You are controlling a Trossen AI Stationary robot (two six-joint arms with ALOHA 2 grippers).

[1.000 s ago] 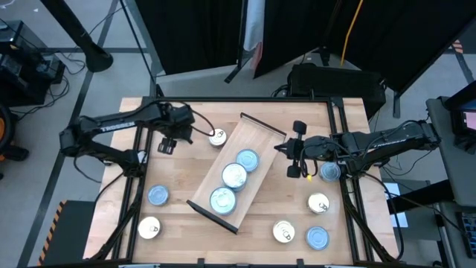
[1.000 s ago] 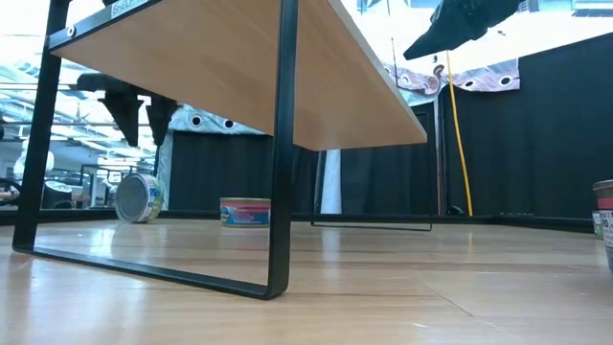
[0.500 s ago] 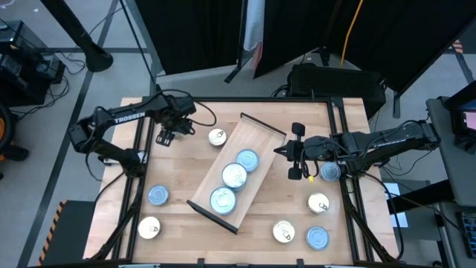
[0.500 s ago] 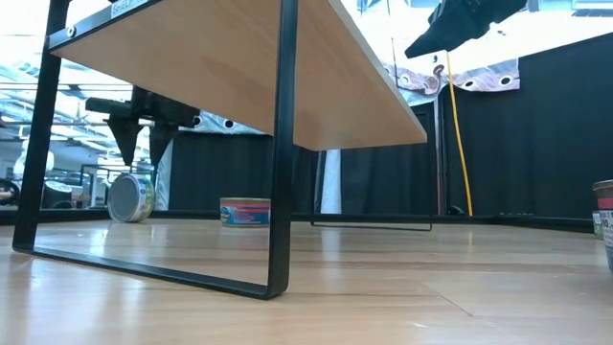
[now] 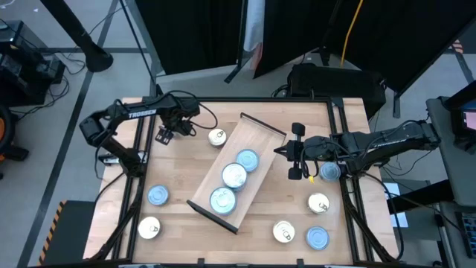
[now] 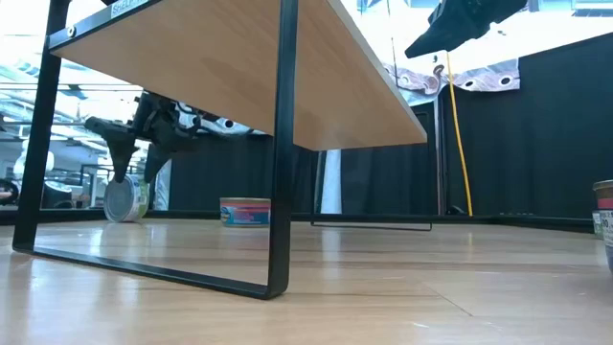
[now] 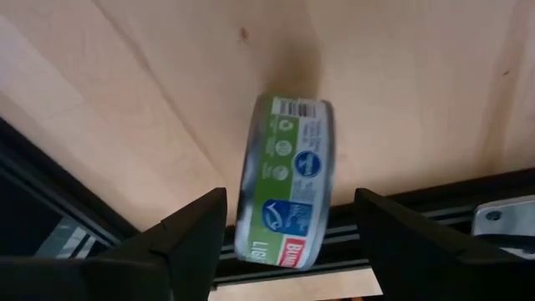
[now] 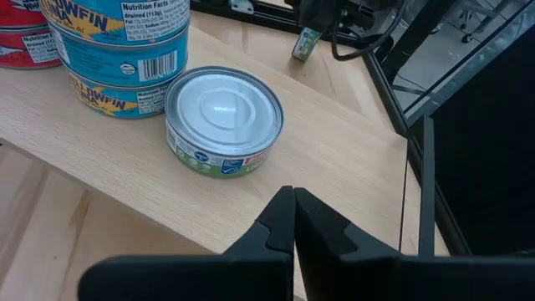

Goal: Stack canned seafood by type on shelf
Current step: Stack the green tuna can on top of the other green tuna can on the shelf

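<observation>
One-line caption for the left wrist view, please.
Left tool open around a green-labelled tin standing on edge near the tabletop's black frame rail.

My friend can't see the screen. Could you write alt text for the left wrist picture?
A green-labelled tin stands on its edge on the light wooden tabletop, between the left gripper's two open dark fingers. A black frame rail runs just behind it.

Both arms are dark, slim and jointed. The left arm carries white lettering along one link and a thin black cable looping behind its wrist. The right arm shows a small yellow spot just behind its matte black, wedge-shaped fingers.
</observation>
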